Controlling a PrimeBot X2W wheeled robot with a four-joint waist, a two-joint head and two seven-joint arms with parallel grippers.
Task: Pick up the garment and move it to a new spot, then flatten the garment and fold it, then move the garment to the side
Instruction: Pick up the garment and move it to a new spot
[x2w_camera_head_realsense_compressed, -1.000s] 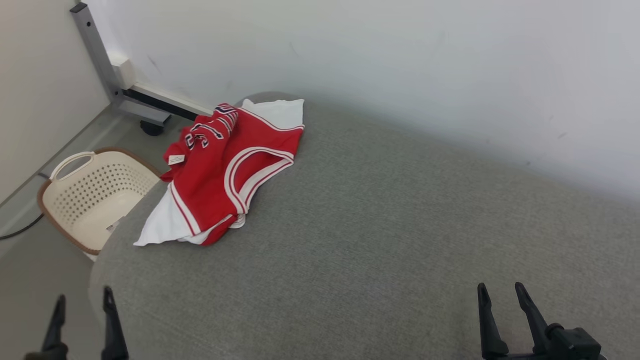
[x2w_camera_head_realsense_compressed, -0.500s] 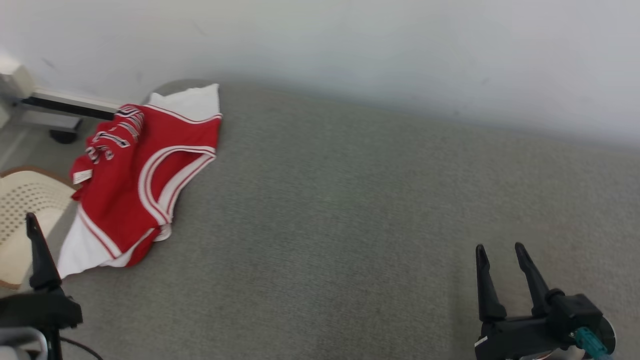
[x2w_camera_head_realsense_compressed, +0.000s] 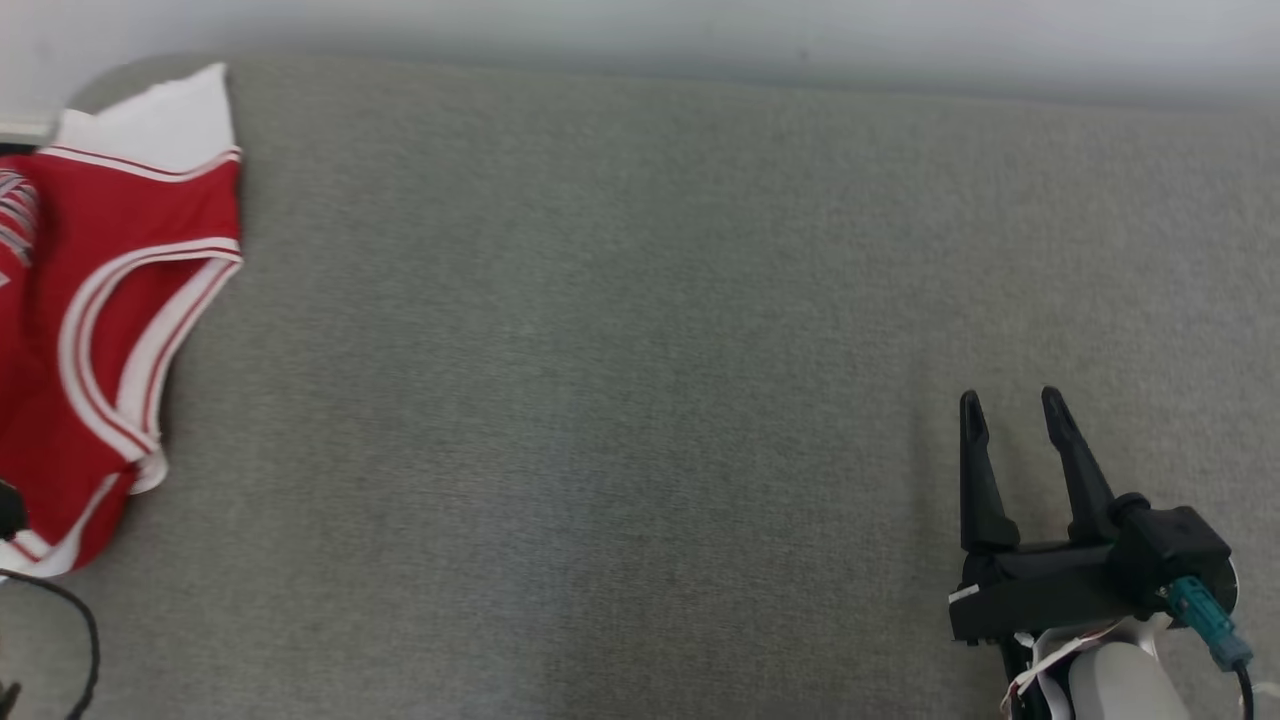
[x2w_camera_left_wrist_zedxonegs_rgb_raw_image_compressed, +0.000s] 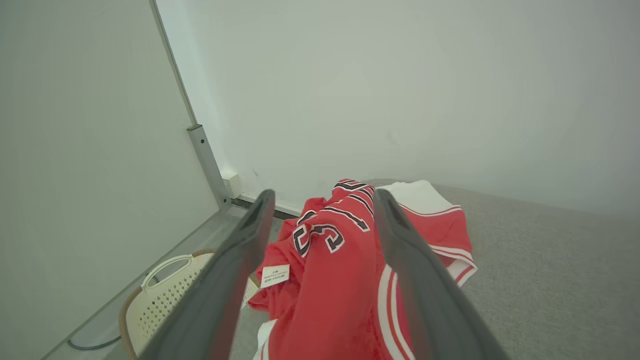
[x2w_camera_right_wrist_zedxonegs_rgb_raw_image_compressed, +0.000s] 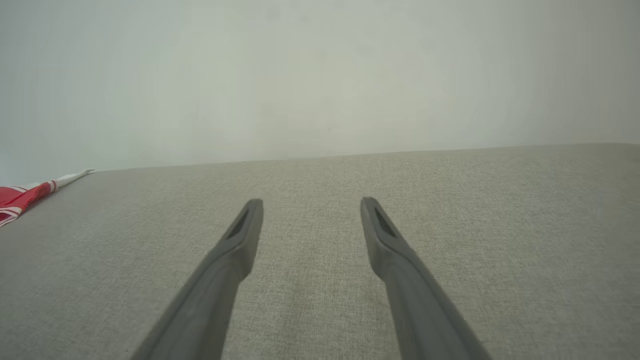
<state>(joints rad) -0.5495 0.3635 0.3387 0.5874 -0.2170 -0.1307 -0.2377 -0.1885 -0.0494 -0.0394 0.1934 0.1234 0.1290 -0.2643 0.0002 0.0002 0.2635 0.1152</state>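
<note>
Right gripper (x2w_camera_head_realsense_compressed: 1012, 415) spread above cushion (x2w_camera_head_realsense_compressed: 600, 350); left gripper (x2w_camera_left_wrist_zedxonegs_rgb_raw_image_compressed: 322, 200) spread over garment (x2w_camera_left_wrist_zedxonegs_rgb_raw_image_compressed: 340, 280).

Garment (x2w_camera_head_realsense_compressed: 150, 200) cut off at head view's L edge; basket (x2w_camera_left_wrist_zedxonegs_rgb_raw_image_compressed: 155, 300) partly behind L claw (x2w_camera_left_wrist_zedxonegs_rgb_raw_image_compressed: 324, 197).

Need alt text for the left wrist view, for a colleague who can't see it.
The open left gripper points at a crumpled red and white jersey lying on a grey surface. A cream perforated basket sits at lower left, by a white wall.

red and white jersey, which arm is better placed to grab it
Left. The open left tool points straight at the red and white jersey; the right tool sits far across the grey fabric surface.
</note>
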